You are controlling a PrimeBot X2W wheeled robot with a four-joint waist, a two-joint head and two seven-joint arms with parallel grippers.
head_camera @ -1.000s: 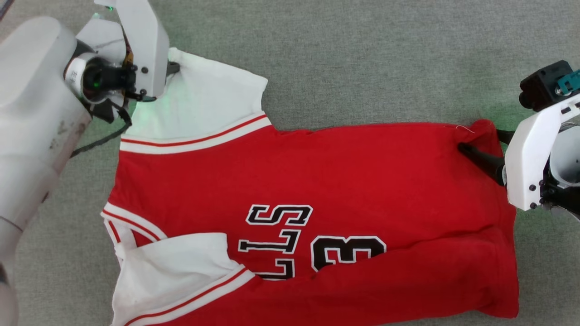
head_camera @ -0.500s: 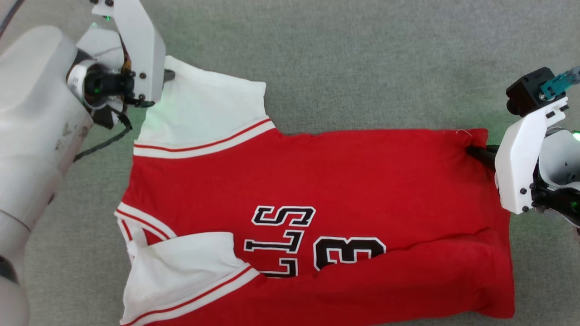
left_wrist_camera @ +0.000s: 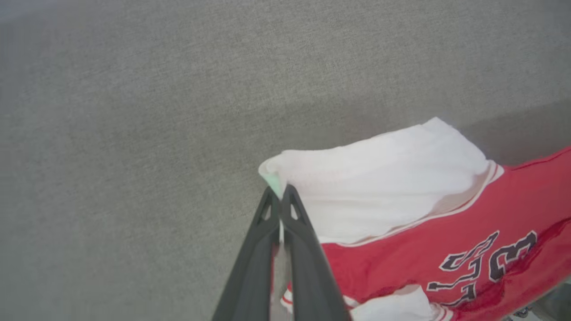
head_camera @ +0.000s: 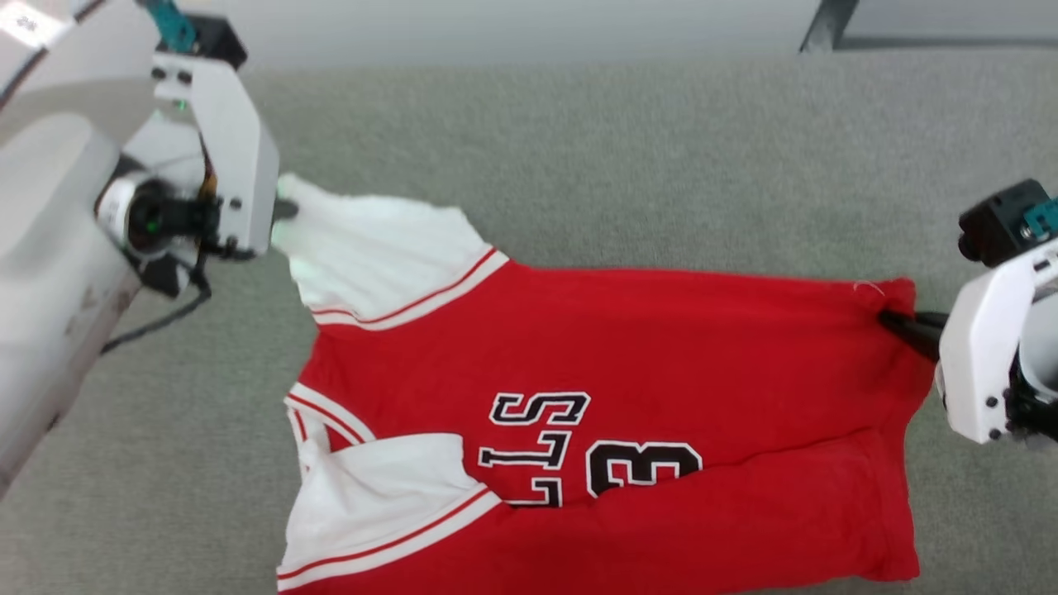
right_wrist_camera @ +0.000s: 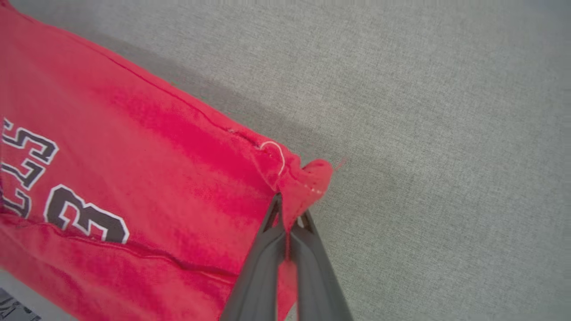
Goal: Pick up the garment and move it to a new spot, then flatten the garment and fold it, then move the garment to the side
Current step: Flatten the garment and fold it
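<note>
The garment [head_camera: 628, 347], a red jersey with black white-edged lettering, hangs stretched sideways between my two grippers above the grey carpet. Its white sleeve [head_camera: 380, 248] points to the upper left, a second white part [head_camera: 380, 496] lies at the lower left. My left gripper [head_camera: 283, 208] is shut on the tip of the white sleeve [left_wrist_camera: 374, 178], fingers [left_wrist_camera: 292, 214] pinched together. My right gripper [head_camera: 897, 321] is shut on the red hem corner [right_wrist_camera: 308, 183] at the far right. The lower half of the garment [right_wrist_camera: 134, 187] sags in a fold.
Grey carpet [head_camera: 628, 157] spreads all around the garment. A pale wall base and a dark post [head_camera: 822, 25] run along the top edge of the head view.
Both grippers have lifted the garment's top edge, and the white sleeve now pulls taut and narrower. The head camera has tilted up, showing the wall base.
</note>
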